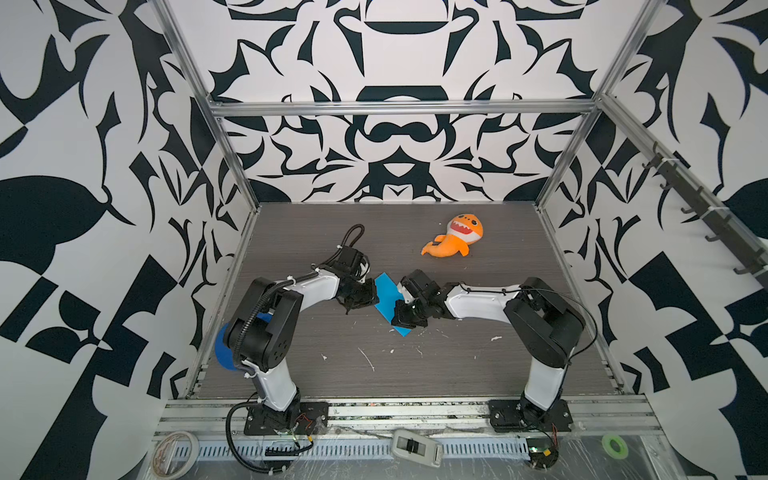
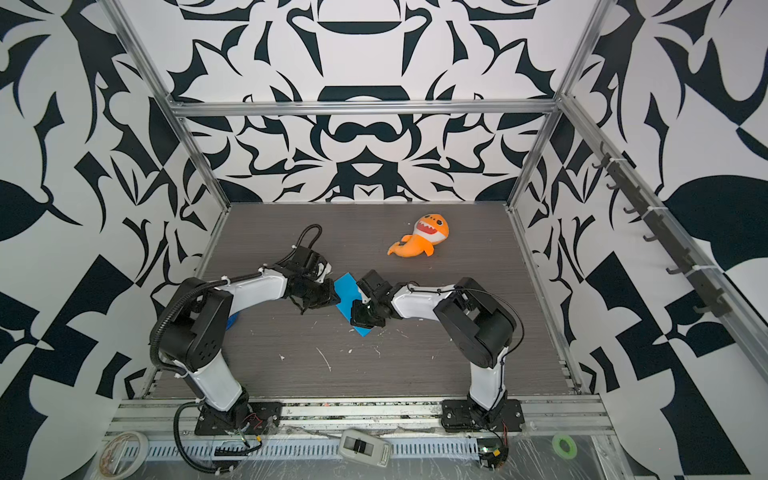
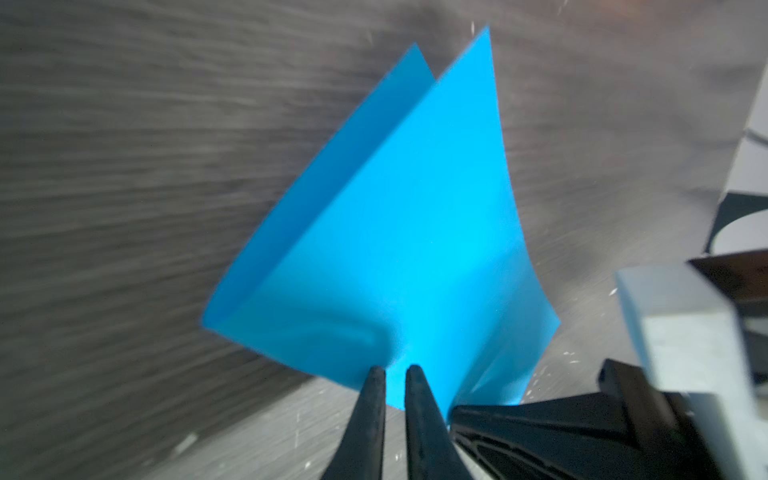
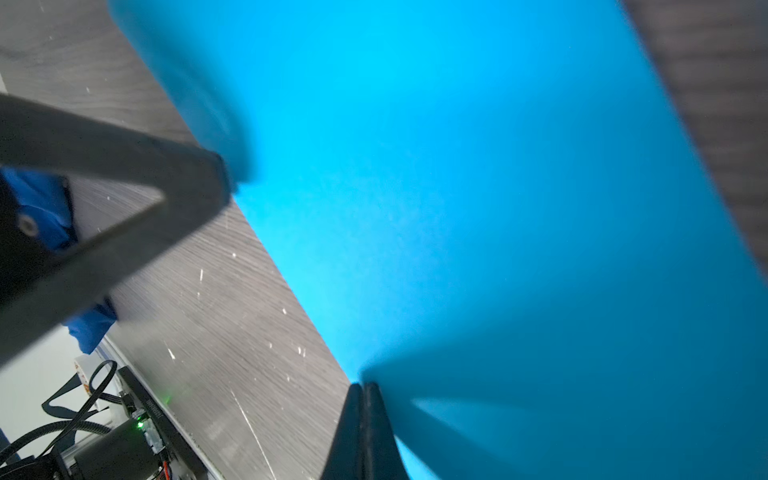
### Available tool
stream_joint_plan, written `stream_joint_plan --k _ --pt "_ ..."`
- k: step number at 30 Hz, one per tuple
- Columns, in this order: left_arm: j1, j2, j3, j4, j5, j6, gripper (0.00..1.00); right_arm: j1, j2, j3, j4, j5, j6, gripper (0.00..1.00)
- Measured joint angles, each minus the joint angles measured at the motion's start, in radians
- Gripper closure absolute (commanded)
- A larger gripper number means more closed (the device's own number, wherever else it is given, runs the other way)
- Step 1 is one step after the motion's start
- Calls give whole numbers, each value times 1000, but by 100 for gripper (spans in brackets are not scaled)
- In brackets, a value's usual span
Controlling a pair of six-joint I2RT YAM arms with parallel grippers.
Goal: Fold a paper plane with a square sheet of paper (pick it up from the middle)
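item: blue sheet, mid-fold

my left gripper (image 3: 394, 374): jaws narrow, paper edge between them, contact unclear. my right gripper (image 4: 364, 388): pressed closed on the square sheet of paper (image 1: 388, 297), blurred, folded double, thin, smooth, over the scuffed grey woodgrain table (image 1: 478, 361) centre. blue disc (image 1: 222, 349) half hidden behind my left arm. orange shark plush (image 1: 455, 236) far back.

Smooth matt paper sheet (image 1: 388, 300) on wood-grain table (image 1: 478, 357)

Robot lab: patterned enclosure walls (image 1: 395, 62), aluminium frame (image 1: 399, 108).
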Motion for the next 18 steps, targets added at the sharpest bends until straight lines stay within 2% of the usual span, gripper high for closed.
stream_joint_plan --k 9,18 --pt "-21 55 78 -111 -91 85 87 0 0 13 -37 4 -7 100" --pt "-21 77 149 -222 -234 146 87 0 3 24 -60 6 -19 100"
